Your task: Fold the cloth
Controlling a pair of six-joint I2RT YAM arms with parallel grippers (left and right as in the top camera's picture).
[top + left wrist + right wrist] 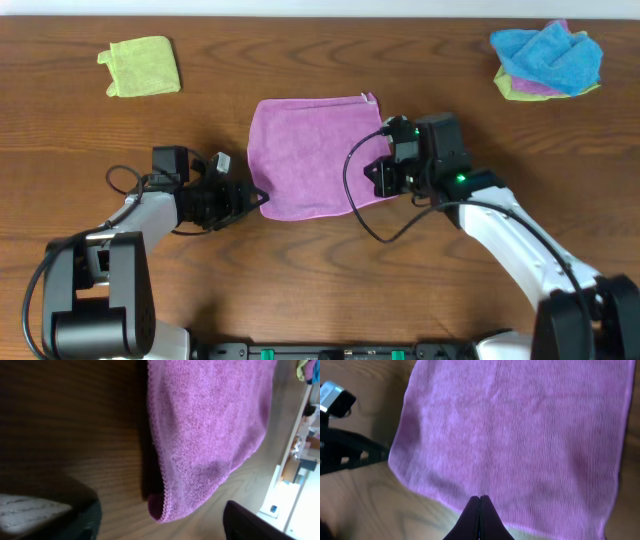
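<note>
The mauve cloth point(310, 155) lies flat mid-table, its edges doubled as if folded over. It also shows in the left wrist view point(210, 425) and the right wrist view point(520, 425). My left gripper point(255, 197) is low at the cloth's near left corner. It is open, with the looped corner lying between its fingers point(160, 527). My right gripper point(380, 178) is at the cloth's right edge. Its fingers point(479, 497) are pressed together with the tips over the cloth's edge. No cloth is pinched between them.
A lime-green cloth point(142, 66) lies at the far left. A bright blue cloth point(550, 55) sits in a pile at the far right, on top of green and pink ones. The left arm point(345, 450) shows in the right wrist view.
</note>
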